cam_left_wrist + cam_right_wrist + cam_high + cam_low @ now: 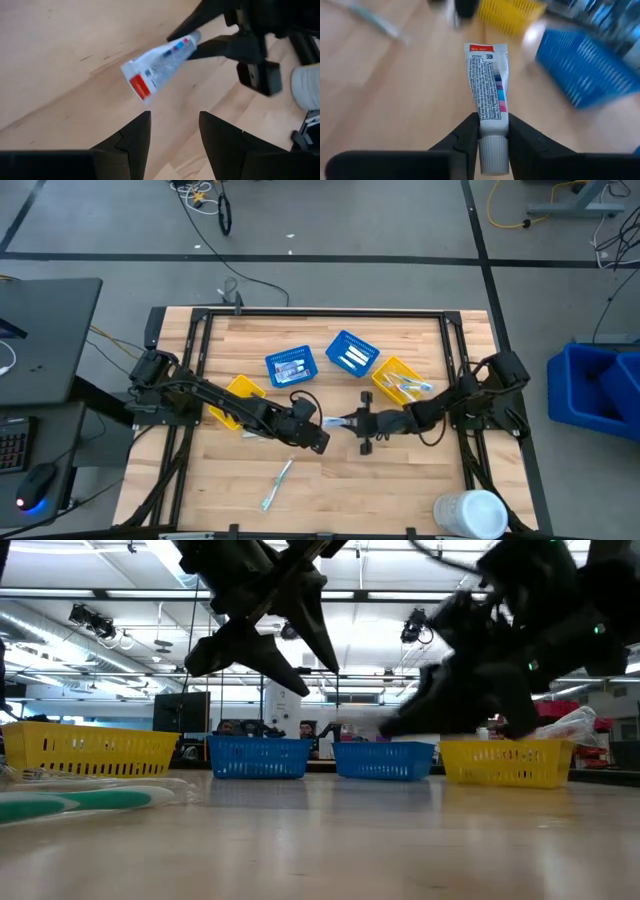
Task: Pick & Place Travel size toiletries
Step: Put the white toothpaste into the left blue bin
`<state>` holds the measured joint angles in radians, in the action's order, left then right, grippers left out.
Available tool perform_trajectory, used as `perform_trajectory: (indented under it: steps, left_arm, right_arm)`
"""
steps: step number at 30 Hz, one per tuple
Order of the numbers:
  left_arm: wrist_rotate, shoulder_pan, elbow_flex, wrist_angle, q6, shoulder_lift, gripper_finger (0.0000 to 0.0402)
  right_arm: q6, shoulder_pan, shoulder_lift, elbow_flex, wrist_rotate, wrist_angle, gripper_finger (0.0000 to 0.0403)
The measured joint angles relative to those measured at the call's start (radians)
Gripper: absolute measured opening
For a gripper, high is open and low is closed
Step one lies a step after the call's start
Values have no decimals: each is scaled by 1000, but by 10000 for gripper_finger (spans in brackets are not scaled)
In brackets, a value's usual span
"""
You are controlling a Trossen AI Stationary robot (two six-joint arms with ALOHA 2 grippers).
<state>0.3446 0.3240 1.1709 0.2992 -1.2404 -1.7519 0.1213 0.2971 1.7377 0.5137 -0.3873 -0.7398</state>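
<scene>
White tube (489, 87) is hanging mid-counter, clamped by our right tool (493, 134); we are handing over (we judge) to the spread-open left tool (174, 131) just beside it, which must close next.

On the wooden surface (180, 480) stand two blue baskets (290, 367) (352, 353) and two yellow baskets (238, 400) (398, 380). A white cylinder (470, 513) lies at one corner.

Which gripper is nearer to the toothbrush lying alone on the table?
Left. The left gripper hangs open nearer to the toothbrush; the right gripper, shut on the white tube, is farther.
</scene>
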Motion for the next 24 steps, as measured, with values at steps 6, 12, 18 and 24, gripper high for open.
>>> perform_trajectory:
  steps: [6, 12, 18, 24]
  left_arm:
    - [31, 0, 0, -5, -4, 0, 175]
    - [62, 0, 0, -1, -2, 0, 175]
    - [62, 0, 0, -19, 46, 0, 175]
    - [65, 0, 0, -109, 145, 0, 155]
  right_arm:
    - [127, 50, -2, 0, -88, -93, 80]
    - [150, 90, -2, 0, -126, -99, 93]
    - [158, 117, -2, 1, -176, -120, 82]
    - [169, 117, -3, 1, -180, -172, 91]
